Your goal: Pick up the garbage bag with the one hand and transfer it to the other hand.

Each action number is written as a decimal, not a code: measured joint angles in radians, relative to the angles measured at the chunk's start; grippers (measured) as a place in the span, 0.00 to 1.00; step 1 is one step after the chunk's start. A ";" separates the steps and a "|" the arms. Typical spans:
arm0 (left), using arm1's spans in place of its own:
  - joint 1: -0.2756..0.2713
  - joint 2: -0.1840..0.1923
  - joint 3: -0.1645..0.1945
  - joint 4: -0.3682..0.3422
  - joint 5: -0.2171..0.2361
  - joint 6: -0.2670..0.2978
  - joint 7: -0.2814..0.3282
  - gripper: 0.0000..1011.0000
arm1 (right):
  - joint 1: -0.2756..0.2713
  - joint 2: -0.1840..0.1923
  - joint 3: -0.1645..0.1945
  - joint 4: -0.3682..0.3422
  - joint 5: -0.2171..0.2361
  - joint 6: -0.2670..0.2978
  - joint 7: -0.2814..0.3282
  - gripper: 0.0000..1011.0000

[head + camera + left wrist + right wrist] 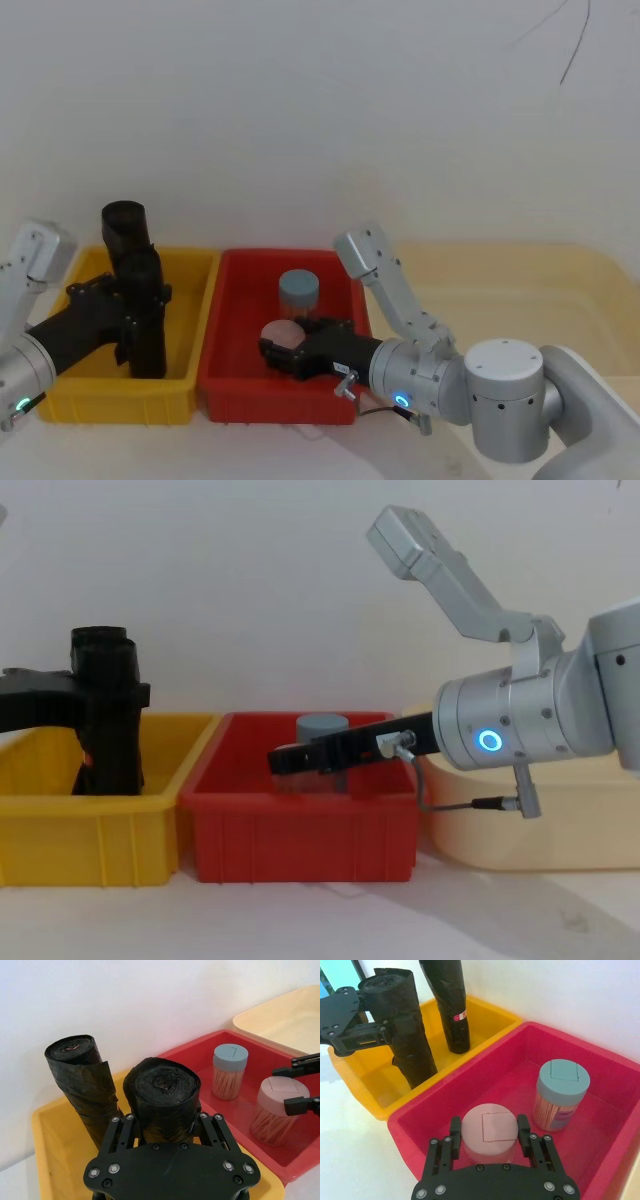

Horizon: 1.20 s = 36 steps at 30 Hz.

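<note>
Left hand clamps upright black roll inside yellow bin. Garbage bag, red-marked, stands just behind the roll at bin's back, clear of hand. Right hand straddles pink-lidded jar beside yellow bin, can't tell grip.

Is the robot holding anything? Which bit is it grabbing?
The left gripper clamps the nearer black roll around its upper half. The right gripper straddles the pink-lidded jar; a grip there cannot be told.

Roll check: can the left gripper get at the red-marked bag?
Probably not: the left gripper is clamped on the nearer black roll, with the red-marked bag behind it. The right gripper is around a pink jar.
</note>
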 joint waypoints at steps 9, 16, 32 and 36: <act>0.000 0.000 0.000 0.000 0.000 0.000 0.000 0.48 | -0.001 0.000 0.000 0.001 -0.001 -0.001 0.000 0.65; 0.000 0.000 0.000 0.000 0.000 0.000 0.000 0.48 | -0.001 0.000 0.000 0.001 -0.001 -0.001 0.000 0.65; 0.001 0.000 -0.001 -0.001 0.001 0.000 0.000 0.48 | -0.001 0.000 0.000 0.000 -0.001 -0.002 0.001 0.65; 0.003 0.000 -0.004 -0.007 0.005 -0.008 -0.001 0.48 | -0.001 0.002 0.000 -0.003 -0.001 -0.007 0.006 0.65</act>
